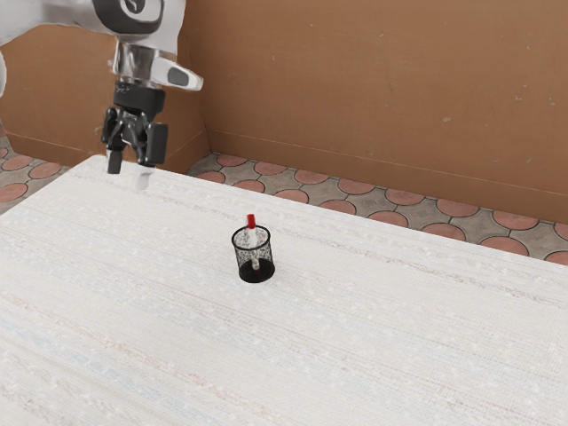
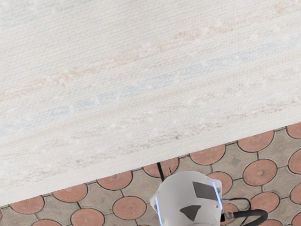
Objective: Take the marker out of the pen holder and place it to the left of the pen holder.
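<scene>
The marker (image 1: 251, 222) is held within the black mesh pen holder (image 1: 240, 257), its red end raised above the rim; the white surface (image 1: 399, 346) is shared by no grip, the hand (image 1: 130, 169) being released, well apart from the pen holder.

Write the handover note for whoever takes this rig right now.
Claw: open, raised, off toward the exterior view's left of the pen holder, holding nothing.
Marker: in the black mesh pen holder, red end up above the rim.
Done: neither the removal nor the placing.
To do: grip the marker, lift it out, set it to the left of the holder.
</scene>
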`<state>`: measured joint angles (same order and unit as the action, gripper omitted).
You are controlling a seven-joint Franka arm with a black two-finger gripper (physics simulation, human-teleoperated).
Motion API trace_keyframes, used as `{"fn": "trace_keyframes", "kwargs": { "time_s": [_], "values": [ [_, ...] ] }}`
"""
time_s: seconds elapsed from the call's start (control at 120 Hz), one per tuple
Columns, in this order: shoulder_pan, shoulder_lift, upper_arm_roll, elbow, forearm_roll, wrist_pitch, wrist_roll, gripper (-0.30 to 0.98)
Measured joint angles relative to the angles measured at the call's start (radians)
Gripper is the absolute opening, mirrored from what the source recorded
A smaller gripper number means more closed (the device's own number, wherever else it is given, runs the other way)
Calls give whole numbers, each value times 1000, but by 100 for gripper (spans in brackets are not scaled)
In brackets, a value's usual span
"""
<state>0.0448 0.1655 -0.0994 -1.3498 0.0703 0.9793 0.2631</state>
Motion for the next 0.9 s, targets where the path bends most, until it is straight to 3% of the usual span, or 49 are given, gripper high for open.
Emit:
{"fn": "trace_keyframes", "kwargs": {
  "time_s": [0.192,0.3,0.392,0.5,0.683,0.9],
  "values": [
    [9,-9,-17,-22,10,315,169,69],
    [2,-29,-213,7,12,397,426,69],
    [-37,86,-294,11,-8,440,685,68],
    [-29,220,-304,-2,-10,509,963,69],
    [-33,278,-302,-137,-3,747,1314,68],
    [-64,486,-228,96,68,930,1464,68]
  ]
}}
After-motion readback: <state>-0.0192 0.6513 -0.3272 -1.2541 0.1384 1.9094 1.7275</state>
